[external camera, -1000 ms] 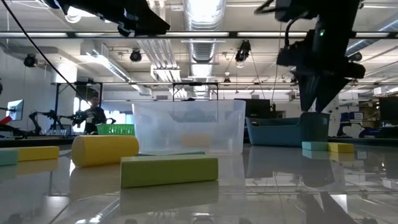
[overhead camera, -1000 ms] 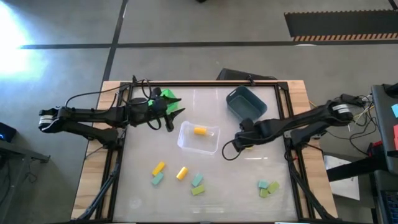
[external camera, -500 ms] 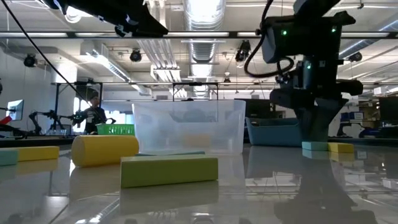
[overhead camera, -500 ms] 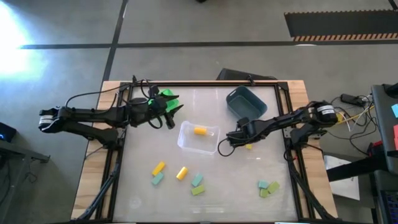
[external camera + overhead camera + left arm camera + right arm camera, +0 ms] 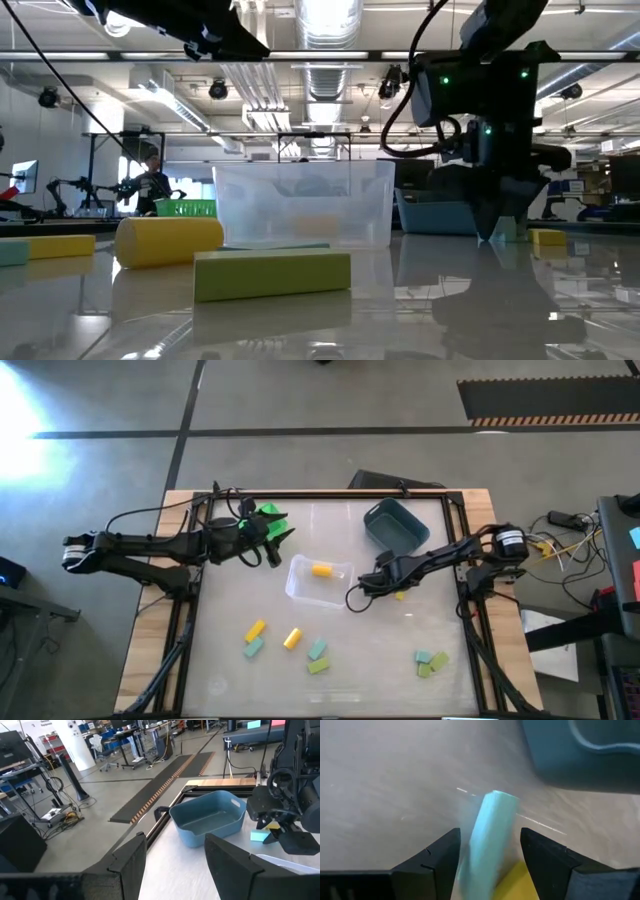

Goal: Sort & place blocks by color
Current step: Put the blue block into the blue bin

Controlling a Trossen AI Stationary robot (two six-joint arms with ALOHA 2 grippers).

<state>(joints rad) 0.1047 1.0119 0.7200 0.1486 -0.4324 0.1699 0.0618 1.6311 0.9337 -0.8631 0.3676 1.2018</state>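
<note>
Right wrist view showed the right gripper (image 5: 489, 860) open astride a pale teal block (image 5: 487, 837) touching a yellow block (image 5: 520, 880), at the clear bin's (image 5: 300, 582) three o'clock; closing might catch both, while the left gripper (image 5: 175, 855) hung open.

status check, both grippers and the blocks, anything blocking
Right gripper open, straddling pale teal rectangular block, yellow block beside. Left gripper open, idle near green bin. Nothing blocking.

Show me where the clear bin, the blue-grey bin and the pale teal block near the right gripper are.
clear bin (image 5: 340, 591): high view, its right rim.
blue-grey bin (image 5: 196, 833): left wrist view, its front wall.
pale teal block (image 5: 490, 827): right wrist view, its middle, between the gripper's open fingers.
</note>
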